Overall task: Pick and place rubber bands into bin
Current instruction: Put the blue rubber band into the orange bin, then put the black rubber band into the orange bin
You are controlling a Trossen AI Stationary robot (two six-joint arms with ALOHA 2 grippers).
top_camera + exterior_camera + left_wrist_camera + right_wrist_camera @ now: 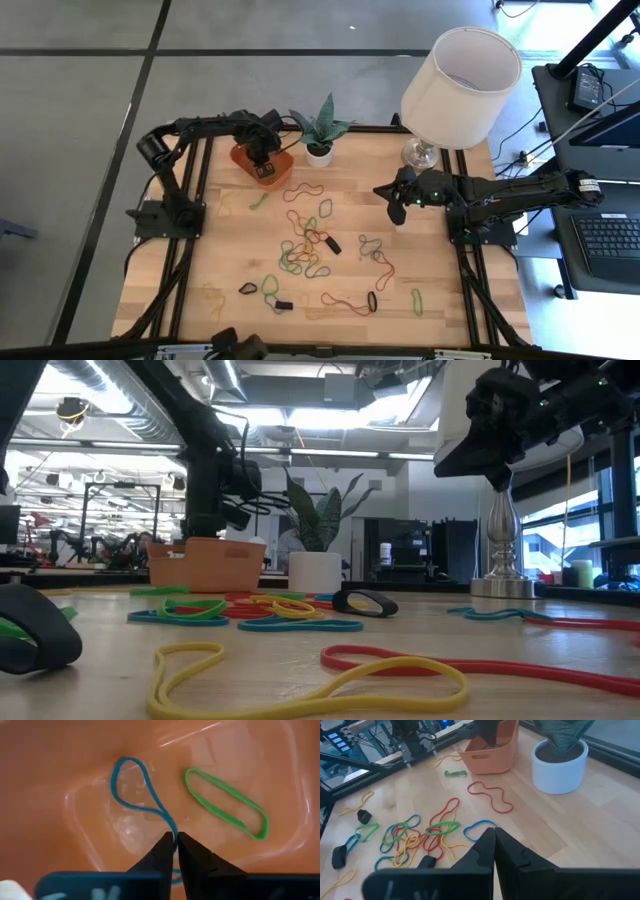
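The orange bin (285, 166) stands at the table's far left, next to a potted plant. My left gripper (175, 839) points down into the bin (90, 835) and is shut on a blue rubber band (131, 787). A green rubber band (225, 804) lies flat on the bin's floor beside it. Many loose rubber bands (305, 250) in mixed colours lie spread over the middle and near part of the table. My right gripper (395, 212) hangs shut above the table's right side, holding nothing, its fingers (485, 851) pointing toward the pile. My left gripper pinches the blue rubber band between its two fingertips partway along the loop (173, 831). The fingers come from above, pointing down into the bin. The rest of the loop lies slack on the bin's floor.
A small plant in a white pot (319, 152) stands right of the bin. A lamp with a white shade (460, 75) stands at the far right corner. A red band (492, 797) and a green one (455, 773) lie near the bin (492, 750).
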